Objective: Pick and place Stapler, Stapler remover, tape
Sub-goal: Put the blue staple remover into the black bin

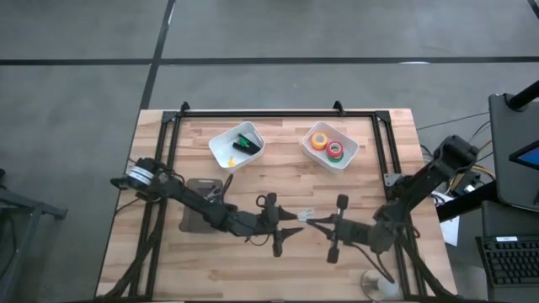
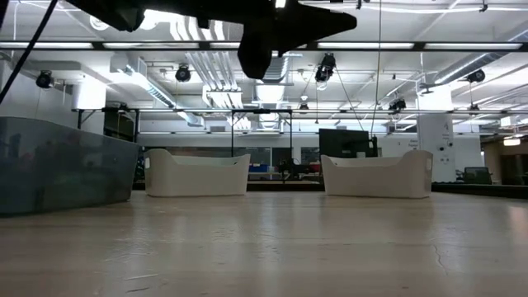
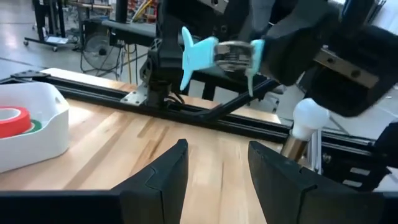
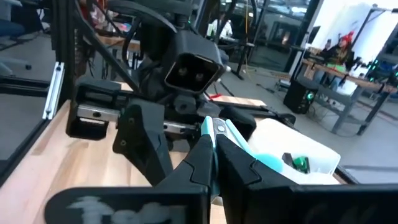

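Note:
A light blue claw-shaped staple remover (image 3: 219, 52) is held above the middle of the table by my right gripper (image 1: 318, 220), which is shut on it. My left gripper (image 3: 214, 167) faces it from the table's left, open and a short way off, touching nothing. A far white bin (image 1: 330, 145) holds tape rolls: an orange one (image 1: 319, 140) and a red one on a green one (image 1: 336, 151). The other white bin (image 1: 237, 145) holds a black thing with a green piece (image 1: 246, 142), perhaps the stapler, and a yellow piece (image 1: 230, 160). My right gripper pinches the staple remover between its two fingers, at the end beside the metal jaws (image 4: 219, 129). The fingers come level from the table's right. The remover is lifted clear of the table and sticks out past the fingertips toward my left gripper.
A black metal frame (image 1: 278, 113) runs along the far edge and down both sides of the wooden table. A grey bin stands under my left arm. Bare wood lies between the bins and the grippers (image 1: 278, 181). Room furniture shows beyond the table.

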Robot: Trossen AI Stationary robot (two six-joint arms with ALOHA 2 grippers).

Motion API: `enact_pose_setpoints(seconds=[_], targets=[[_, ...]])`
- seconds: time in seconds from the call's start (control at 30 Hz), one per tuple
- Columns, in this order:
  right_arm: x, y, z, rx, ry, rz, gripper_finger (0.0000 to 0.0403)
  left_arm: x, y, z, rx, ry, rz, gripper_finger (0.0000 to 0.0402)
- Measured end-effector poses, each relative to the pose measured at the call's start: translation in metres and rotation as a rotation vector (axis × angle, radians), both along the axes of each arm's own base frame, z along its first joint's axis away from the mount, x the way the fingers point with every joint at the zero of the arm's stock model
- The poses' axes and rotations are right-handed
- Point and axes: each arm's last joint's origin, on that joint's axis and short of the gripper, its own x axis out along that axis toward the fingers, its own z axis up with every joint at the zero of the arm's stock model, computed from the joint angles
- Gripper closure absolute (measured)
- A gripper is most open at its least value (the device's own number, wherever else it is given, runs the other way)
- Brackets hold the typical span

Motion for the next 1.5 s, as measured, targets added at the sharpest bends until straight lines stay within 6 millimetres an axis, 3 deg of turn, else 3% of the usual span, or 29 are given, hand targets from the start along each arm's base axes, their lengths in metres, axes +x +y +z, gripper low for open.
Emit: enact_pose_setpoints(seconds=[0.4,1.3,1.5], targets=[[0.01,0.004,-0.01,-0.081,-0.007,-0.046,0.0394,0.017,-0.007,0.008,-0.019,-0.041,-0.01,0.0232],[0.01,0.004,-0.013,-0.067,-0.004,-0.046,0.0394,0.019,-0.005,0.012,-0.026,-0.09,0.004,0.0232],[0.011,0.005,-0.014,-0.07,0.001,-0.046,0.0394,0.019,-0.004,0.012,-0.024,-0.087,0.005,0.0266]])
